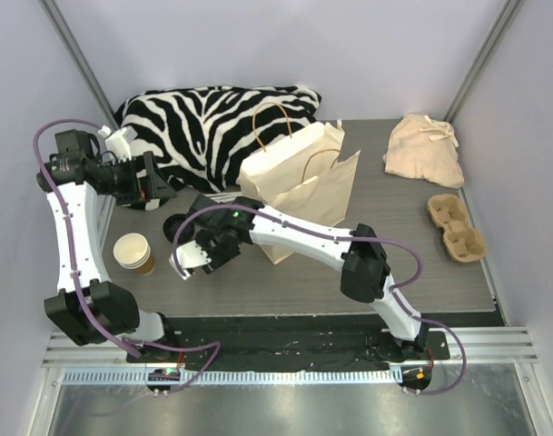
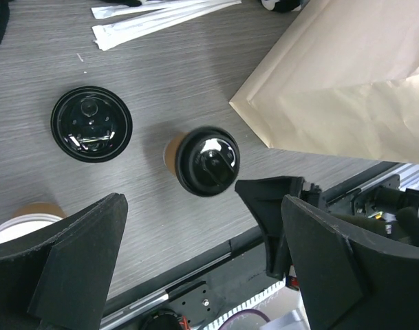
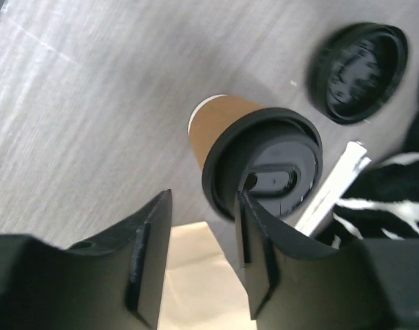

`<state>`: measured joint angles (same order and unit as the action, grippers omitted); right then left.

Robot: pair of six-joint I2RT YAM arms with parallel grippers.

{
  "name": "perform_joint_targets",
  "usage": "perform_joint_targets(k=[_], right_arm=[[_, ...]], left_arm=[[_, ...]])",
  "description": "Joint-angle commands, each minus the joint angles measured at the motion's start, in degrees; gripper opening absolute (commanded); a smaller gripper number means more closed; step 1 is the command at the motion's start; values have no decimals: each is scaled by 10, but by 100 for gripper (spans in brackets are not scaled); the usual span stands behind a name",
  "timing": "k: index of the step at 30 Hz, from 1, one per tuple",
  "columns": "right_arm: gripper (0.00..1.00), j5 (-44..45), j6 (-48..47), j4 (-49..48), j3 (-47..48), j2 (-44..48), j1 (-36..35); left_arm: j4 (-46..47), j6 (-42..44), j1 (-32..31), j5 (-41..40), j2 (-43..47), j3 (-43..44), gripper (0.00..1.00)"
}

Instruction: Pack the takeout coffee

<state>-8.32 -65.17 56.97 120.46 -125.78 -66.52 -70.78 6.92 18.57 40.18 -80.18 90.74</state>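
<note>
table (image 1: 430,268) | takeout coffee (image 3: 219,127) upright, lidded | right end effector (image 3: 203,201) parted

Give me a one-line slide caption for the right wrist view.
Right gripper open beside the lidded takeout coffee upright on the table, a loose black lid lying beyond it.

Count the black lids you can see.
2. The fitted lid caps the brown cup; the loose lid lies flat on the table beside it. Others could hide behind the paper bag.
</note>
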Motion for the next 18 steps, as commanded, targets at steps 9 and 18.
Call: perform_joint_targets(k=[9,18], right_arm=[[75,-75,90,-6,158,33,23],[97,-96,316,-221,207,163,149]], left_arm=[[-20,57,6,44,-17,13,100],[-57,118,3,115,-23,7,100]])
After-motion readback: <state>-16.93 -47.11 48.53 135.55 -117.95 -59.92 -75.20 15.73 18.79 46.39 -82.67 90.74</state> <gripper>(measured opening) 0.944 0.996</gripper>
